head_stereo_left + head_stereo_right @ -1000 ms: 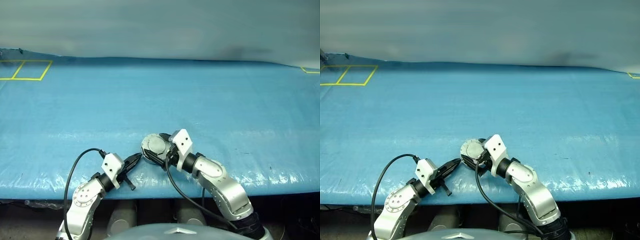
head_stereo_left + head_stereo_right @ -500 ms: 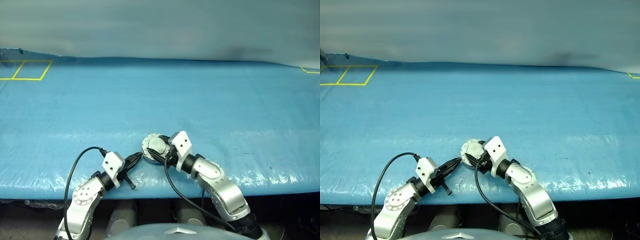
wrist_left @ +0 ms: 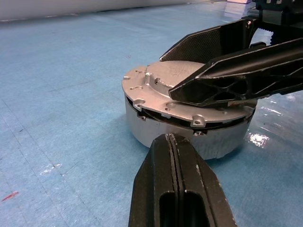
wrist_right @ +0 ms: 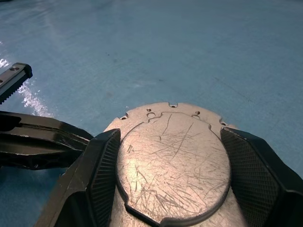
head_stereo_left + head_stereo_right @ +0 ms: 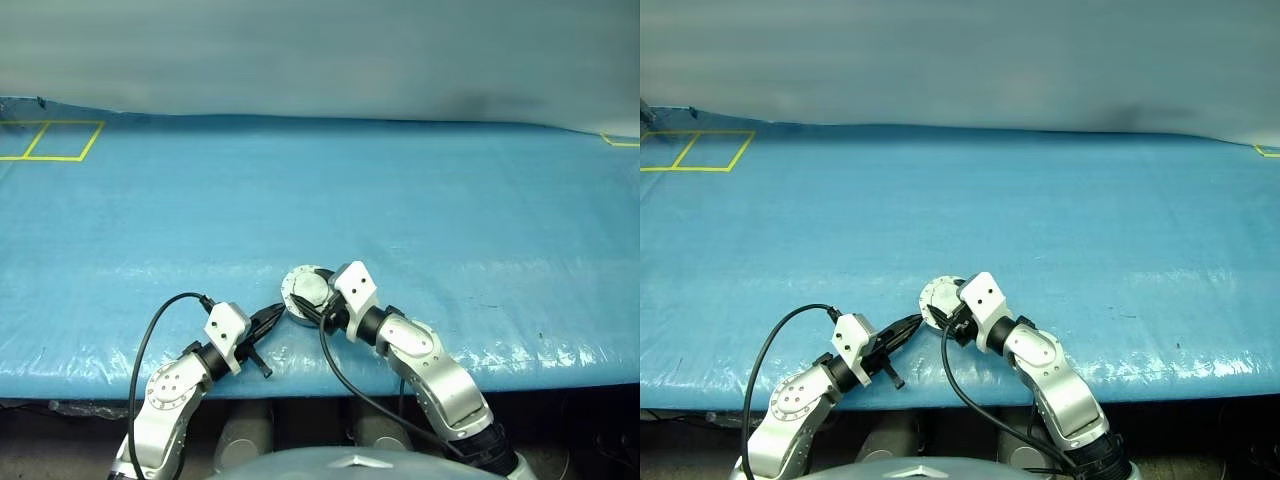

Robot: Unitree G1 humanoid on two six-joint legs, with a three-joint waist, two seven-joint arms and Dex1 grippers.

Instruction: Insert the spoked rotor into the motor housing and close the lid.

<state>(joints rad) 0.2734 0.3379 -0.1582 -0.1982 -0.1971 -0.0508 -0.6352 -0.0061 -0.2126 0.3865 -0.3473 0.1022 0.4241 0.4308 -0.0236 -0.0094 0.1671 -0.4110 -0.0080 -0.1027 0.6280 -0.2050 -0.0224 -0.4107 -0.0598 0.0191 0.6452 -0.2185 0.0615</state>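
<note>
The motor housing (image 3: 189,137), a short grey puck, stands on the blue table near its front edge. The lid (image 4: 173,161), scratched and silvery with a notched rim, lies almost flat on the housing, with a thin dark gap under its rim. My right gripper (image 4: 170,137) reaches over the top, its fingers (image 3: 246,75) shut on the lid's raised centre from both sides. My left gripper (image 3: 171,138) is shut and empty, its tip at the housing's side wall. In the head views the grippers meet at the housing (image 5: 303,290). The spoked rotor is hidden.
The table's front edge (image 5: 300,385) runs on my side of both grippers. Yellow tape squares (image 5: 50,140) mark the far left corner, and a yellow tape corner (image 5: 620,140) the far right. A black cable (image 5: 150,340) loops from my left wrist.
The lid has come down from a tilt to lie nearly flat on the housing. My right gripper has narrowed onto it. The left gripper has stayed put.
</note>
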